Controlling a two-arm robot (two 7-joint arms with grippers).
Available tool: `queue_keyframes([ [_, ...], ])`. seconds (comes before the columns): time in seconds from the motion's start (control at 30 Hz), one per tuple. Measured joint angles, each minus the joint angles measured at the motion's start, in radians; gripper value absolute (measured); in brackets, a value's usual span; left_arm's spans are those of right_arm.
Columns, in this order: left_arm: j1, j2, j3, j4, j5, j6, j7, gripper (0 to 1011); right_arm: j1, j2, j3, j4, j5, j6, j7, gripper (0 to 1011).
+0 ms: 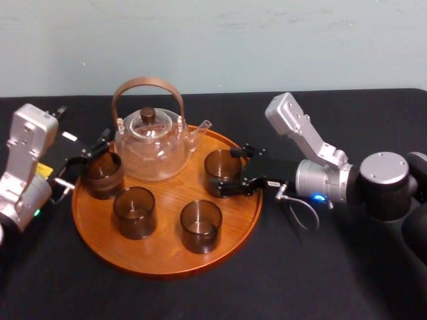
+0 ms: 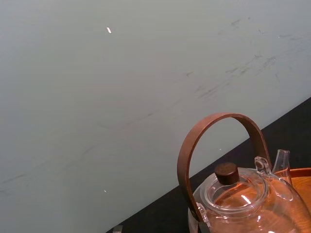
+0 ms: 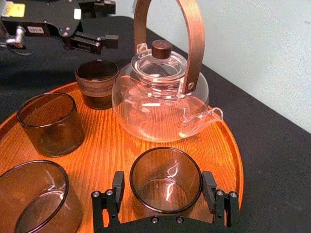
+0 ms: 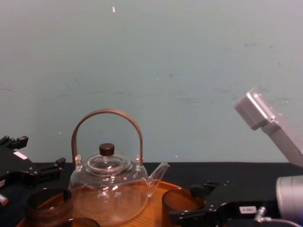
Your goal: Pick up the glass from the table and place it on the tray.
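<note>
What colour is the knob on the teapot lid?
Dark brown; the knob shows best in the right wrist view.

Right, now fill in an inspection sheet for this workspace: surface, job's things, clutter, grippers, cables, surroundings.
Surface: black table, carrying the tray.
Job's things: glass upright on the tray, on its right side.
Clutter: three more glasses and a clear teapot, all on the tray.
Grippers: right gripper open, straddling the glass; left gripper open, beside the far-left glass at the tray's left rim.
Cables: thin grey cable loop at the right wrist, over the table and off the tray.
Surroundings: pale scuffed wall behind the table.
</note>
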Motion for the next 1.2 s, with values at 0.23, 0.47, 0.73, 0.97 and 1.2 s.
queue_keyframes([
  [0.23, 0.0, 0.0, 0.0, 0.0, 0.0, 0.0, 0.0, 1001, -0.036, 0.048, 0.02, -0.062, 0.03, 0.01, 0.021, 1002],
  [0.47, 0.0, 0.0, 0.0, 0.0, 0.0, 0.0, 0.0, 1001, -0.102, 0.135, 0.053, -0.172, 0.07, 0.013, 0.033, 1002],
  [0.73, 0.0, 0.0, 0.0, 0.0, 0.0, 0.0, 0.0, 1001, -0.19, 0.233, 0.107, -0.294, 0.125, -0.029, 0.038, 1002],
  [0.97, 0.0, 0.0, 0.0, 0.0, 0.0, 0.0, 0.0, 1001, -0.274, 0.283, 0.17, -0.368, 0.153, -0.071, -0.028, 1002],
  [1.2, 0.0, 0.0, 0.0, 0.0, 0.0, 0.0, 0.0, 1001, -0.362, 0.264, 0.249, -0.41, 0.122, -0.101, -0.201, 1002],
])
